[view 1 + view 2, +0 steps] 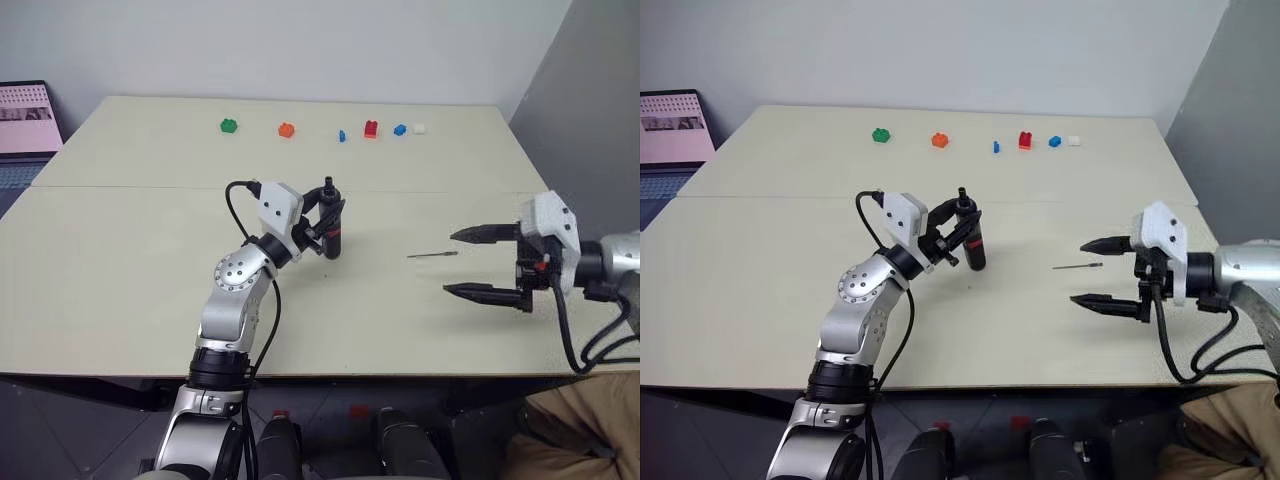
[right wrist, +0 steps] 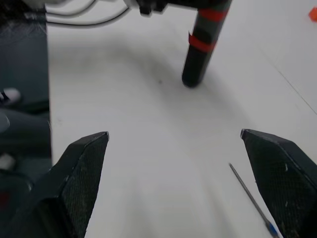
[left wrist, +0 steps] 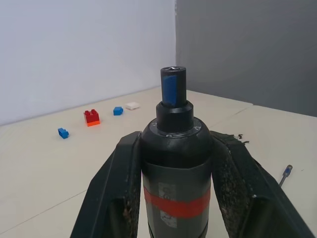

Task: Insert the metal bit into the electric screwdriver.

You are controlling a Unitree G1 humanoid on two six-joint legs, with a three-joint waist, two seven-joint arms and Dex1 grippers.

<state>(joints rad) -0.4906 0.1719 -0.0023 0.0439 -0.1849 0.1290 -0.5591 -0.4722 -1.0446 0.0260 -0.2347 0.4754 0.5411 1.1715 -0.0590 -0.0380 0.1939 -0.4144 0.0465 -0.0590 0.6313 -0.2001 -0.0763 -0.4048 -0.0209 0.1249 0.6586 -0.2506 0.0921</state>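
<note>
**Screwdriver held upright, bit still lying loose**

Counter (image 1: 120,300): a pale, broad surface made of two joined sections, the seam running side to side across the middle. A laptop (image 1: 25,118) sits past its far left corner.

Left claw (image 1: 322,226): closed on the electric screwdriver (image 1: 332,232) near the centre of the counter, just on the near side of the seam. The tool stands roughly upright with its lower end well above the surface. In the left wrist view the fingers (image 3: 119,188) press both sides of the black body at and above the red band, and the narrow socket end points up and away, with nothing in it.

Right claw (image 1: 483,264): spread wide and empty, hovering toward the right edge of the counter, its tips aimed at the centre.

Metal bit (image 1: 433,255): lying flat on the counter between the screwdriver and the right claw, near that claw's tips but untouched by them. In the right wrist view it lies just inside one finger.

Small toy bricks, among them a green brick (image 1: 229,126) and a red brick (image 1: 371,128): in a row along the far edge, well apart from the work.

Progress, as judged: the screwdriver is secured and presented; picking up the bit, aligning it with the socket and pushing it in all remain.
</note>
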